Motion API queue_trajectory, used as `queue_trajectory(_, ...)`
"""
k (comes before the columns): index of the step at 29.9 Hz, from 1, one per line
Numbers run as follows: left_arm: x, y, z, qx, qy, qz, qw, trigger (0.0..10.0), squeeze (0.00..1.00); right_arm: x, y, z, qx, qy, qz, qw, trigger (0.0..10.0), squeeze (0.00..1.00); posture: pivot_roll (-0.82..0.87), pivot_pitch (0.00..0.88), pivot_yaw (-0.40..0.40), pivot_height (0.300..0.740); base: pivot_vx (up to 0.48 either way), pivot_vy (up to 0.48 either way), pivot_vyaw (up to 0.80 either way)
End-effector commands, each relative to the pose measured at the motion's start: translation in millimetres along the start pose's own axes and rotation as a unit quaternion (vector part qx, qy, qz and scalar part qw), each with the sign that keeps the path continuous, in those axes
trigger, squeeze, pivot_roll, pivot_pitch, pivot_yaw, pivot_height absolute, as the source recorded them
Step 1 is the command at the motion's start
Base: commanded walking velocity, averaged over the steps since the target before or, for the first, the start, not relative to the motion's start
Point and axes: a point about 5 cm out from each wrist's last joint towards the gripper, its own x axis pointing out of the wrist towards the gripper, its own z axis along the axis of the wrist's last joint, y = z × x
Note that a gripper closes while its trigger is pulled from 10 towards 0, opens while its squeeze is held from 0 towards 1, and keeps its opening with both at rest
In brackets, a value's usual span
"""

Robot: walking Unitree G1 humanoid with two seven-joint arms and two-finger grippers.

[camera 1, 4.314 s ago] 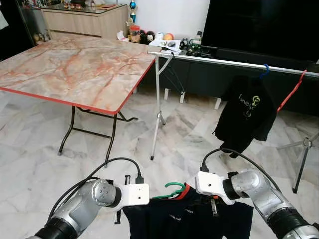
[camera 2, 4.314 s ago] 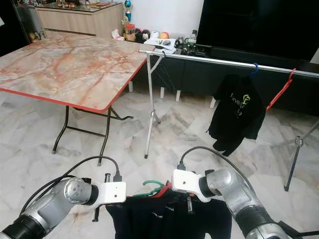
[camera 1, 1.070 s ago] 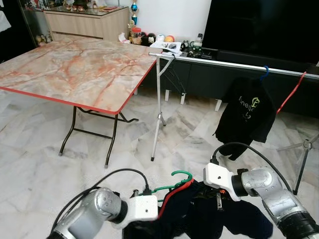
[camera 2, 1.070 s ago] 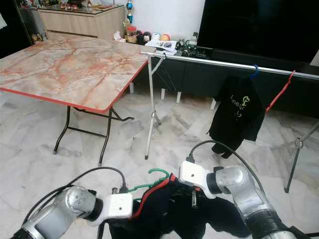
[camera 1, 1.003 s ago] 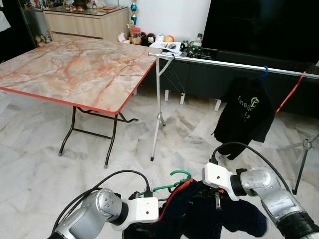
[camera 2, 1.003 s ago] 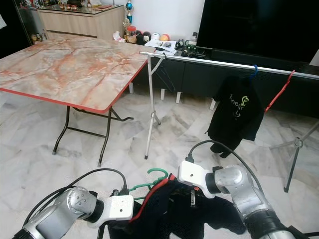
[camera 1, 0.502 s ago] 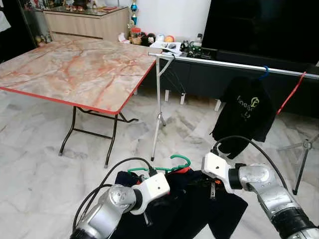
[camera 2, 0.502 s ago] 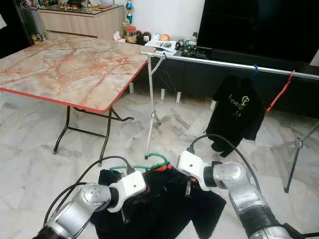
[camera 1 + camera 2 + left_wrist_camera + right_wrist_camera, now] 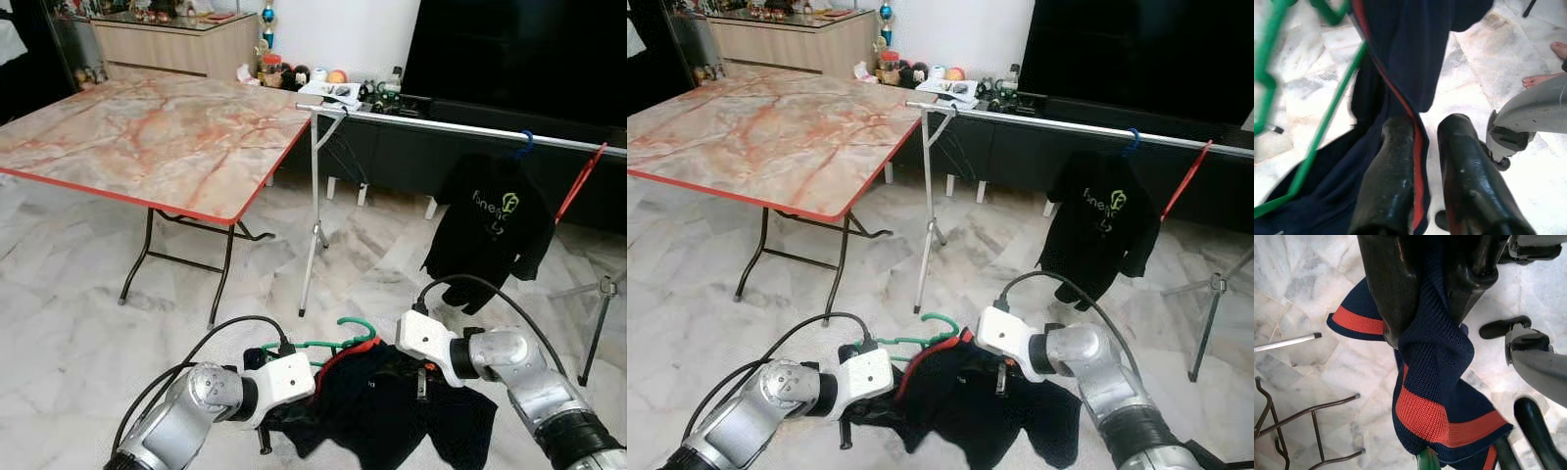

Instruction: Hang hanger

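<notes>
Only the right gripper is clamping the navy shirt (image 9: 377,397) on its green hanger (image 9: 338,342): left gripper (image 9: 1422,147) at 7 o'clock, right gripper (image 9: 1437,308) at 5.

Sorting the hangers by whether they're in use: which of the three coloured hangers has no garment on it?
The red hanger, hooked bare on the metal rail. The blue hanger carries a black shirt; the green hanger carries the navy, red-trimmed shirt the right gripper holds.

A table (image 9: 147,137) stands left; a rail (image 9: 460,125) runs right, a hung shirt (image 9: 490,230) under it.
</notes>
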Motion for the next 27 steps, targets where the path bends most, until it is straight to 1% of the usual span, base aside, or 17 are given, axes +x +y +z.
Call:
queue_trajectory(1,-9.0,0.4,1.8,-0.011,-0.011,-0.002,1.000,10.0,1.00,-1.1,-3.8,5.1,-0.013,-0.007,-0.009,1.000,10.0,0.00,0.13,0.000,-0.068,0.740,0.000,0.000,0.00)
queue_trajectory(6,-14.7,-3.5,1.5,-0.011,-0.016,-0.015,1.000,10.0,1.00,-0.7,-4.3,3.5,-0.014,-0.002,-0.015,1.000,10.0,0.00,0.13,0.000,-0.067,0.740,0.000,0.000,0.00)
queue_trajectory(7,-17.8,10.2,-1.2,-0.032,-0.023,0.047,0.998,10.0,1.00,-0.9,-4.5,3.4,-0.014,-0.002,-0.016,1.000,10.0,0.00,0.13,0.000,-0.067,0.740,0.000,0.000,0.00)
queue_trajectory(9,-21.2,21.2,-6.0,-0.054,-0.017,0.097,0.994,10.0,1.00,-0.8,-4.3,3.2,-0.015,-0.002,-0.015,1.000,10.0,0.00,0.13,0.000,-0.068,0.740,0.000,0.000,0.00)
queue_trajectory(10,-24.0,25.9,-10.6,-0.067,-0.003,0.119,0.991,10.0,1.00,-0.5,-4.1,2.9,-0.016,-0.001,-0.014,1.000,10.0,0.00,0.13,0.000,-0.068,0.740,0.000,0.000,0.00)
queue_trajectory(13,-27.6,29.5,-16.1,-0.083,0.015,0.142,0.986,10.0,1.00,-0.1,-3.8,2.5,-0.017,0.000,-0.015,1.000,10.0,0.00,0.13,0.000,-0.068,0.740,0.000,0.000,0.00)
queue_trajectory(14,-27.6,29.5,-16.1,-0.083,0.015,0.142,0.986,10.0,1.00,-0.1,-3.8,2.5,-0.017,0.000,-0.015,1.000,10.0,0.00,0.13,0.000,-0.068,0.740,0.000,0.000,0.00)
queue_trajectory(15,-28.9,31.8,-19.2,-0.093,0.024,0.158,0.983,10.0,1.00,0.5,-3.8,2.3,-0.017,0.001,-0.015,1.000,10.0,0.00,0.14,0.000,-0.068,0.740,0.000,0.000,0.00)
queue_trajectory(16,-29.9,34.5,-24.4,-0.113,0.042,0.179,0.976,10.0,1.00,1.8,-3.8,3.3,-0.018,0.000,-0.016,1.000,10.0,0.00,0.13,0.000,-0.067,0.740,0.000,0.000,0.00)
queue_trajectory(19,-31.0,35.9,-28.9,-0.127,0.056,0.198,0.970,10.0,1.00,3.0,-3.5,4.3,-0.018,-0.002,-0.016,1.000,10.0,0.00,0.13,0.000,-0.067,0.740,0.000,0.000,0.00)
queue_trajectory(20,-32.4,38.4,-32.5,-0.150,0.061,0.217,0.963,10.0,0.00,3.4,-3.5,4.3,-0.019,-0.002,-0.017,1.000,10.0,0.00,0.13,0.000,-0.067,0.740,0.000,0.000,0.00)
queue_trajectory(22,-33.8,41.0,-35.0,-0.167,0.061,0.238,0.955,10.0,0.00,3.9,-3.8,4.1,-0.019,-0.001,-0.018,1.000,10.0,0.00,0.14,0.000,-0.069,0.740,0.000,0.000,0.00)
queue_trajectory(23,-34.6,43.9,-38.0,-0.189,0.064,0.260,0.945,10.0,0.00,4.1,-3.8,4.3,-0.020,-0.001,-0.018,1.000,10.0,0.00,0.14,0.000,-0.068,0.740,0.000,0.000,0.00)
queue_trajectory(25,-34.7,45.1,-39.6,-0.200,0.067,0.269,0.940,10.0,0.00,4.3,-3.7,4.4,-0.020,-0.001,-0.018,1.000,10.0,0.00,0.14,0.000,-0.068,0.740,0.000,0.000,0.00)
queue_trajectory(26,-34.7,46.9,-40.9,-0.213,0.068,0.287,0.932,10.0,0.00,5.0,-3.6,4.8,-0.021,-0.002,-0.018,1.000,10.0,0.00,0.14,0.000,-0.068,0.740,0.000,0.000,0.00)
queue_trajectory(27,-34.6,47.6,-41.5,-0.221,0.068,0.294,0.927,10.0,0.00,5.2,-3.5,5.0,-0.021,-0.002,-0.018,1.000,10.0,0.00,0.14,0.000,-0.067,0.740,0.000,0.000,0.00)
